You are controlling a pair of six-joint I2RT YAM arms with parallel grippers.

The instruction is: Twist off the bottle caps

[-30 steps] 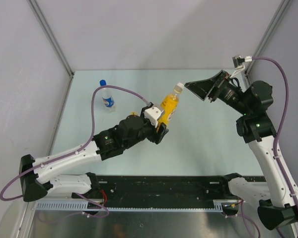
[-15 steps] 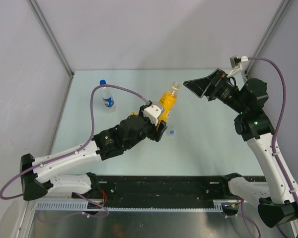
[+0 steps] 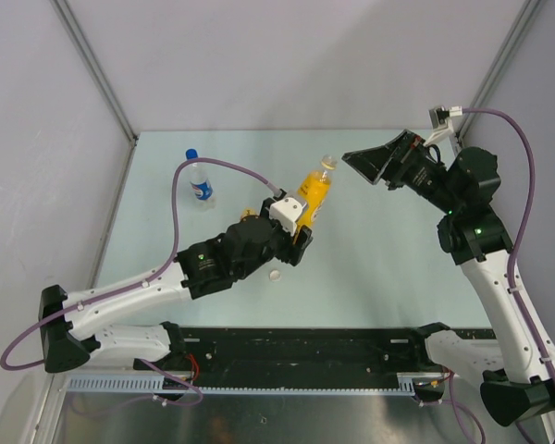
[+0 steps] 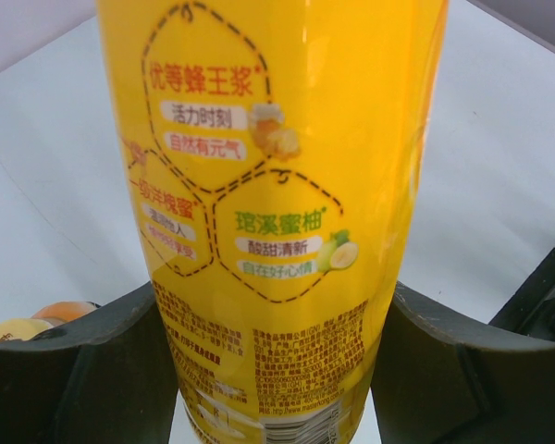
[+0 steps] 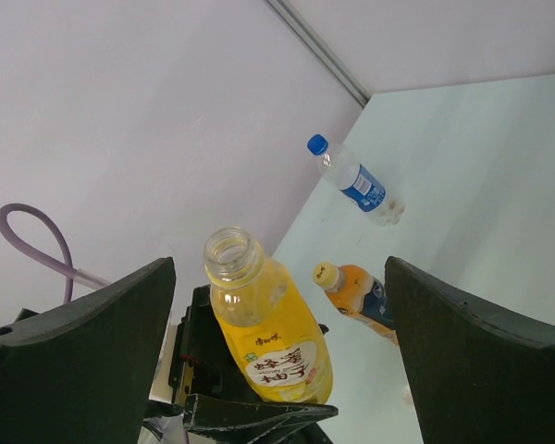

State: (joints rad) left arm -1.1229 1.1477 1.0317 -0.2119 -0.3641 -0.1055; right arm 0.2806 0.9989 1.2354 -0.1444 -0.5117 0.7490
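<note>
ok so the tall yellow juice bottle (image 3: 314, 193) is up off the counter (image 3: 379, 268), tilted, gripped low on its body by the left claw (image 3: 300, 228). The wrist view shows both fingers (image 4: 74, 370) pressed against the label. It's mostly full of yellow juice and the neck is wide open, no cap on it. The right claw (image 3: 365, 169) is spread fully apart, holding nothing, just beside the bottle's mouth. The clear water bottle (image 3: 201, 185) stands near the far left corner with its blue cap (image 3: 191, 154) still on and clear liquid inside. From the right wrist cam the shorter orange bottle (image 5: 359, 294) lies behind the yellow one, yellowish cap (image 5: 326, 275) on, orange drink in it. The white cap (image 3: 276, 275) is down on the counter just in front of the left arm's wrist. A second ago that cap was still on the yellow bottle's neck, and half a second ago it was on the counter further right, so it has moved left and closer to the arm bases.
</note>
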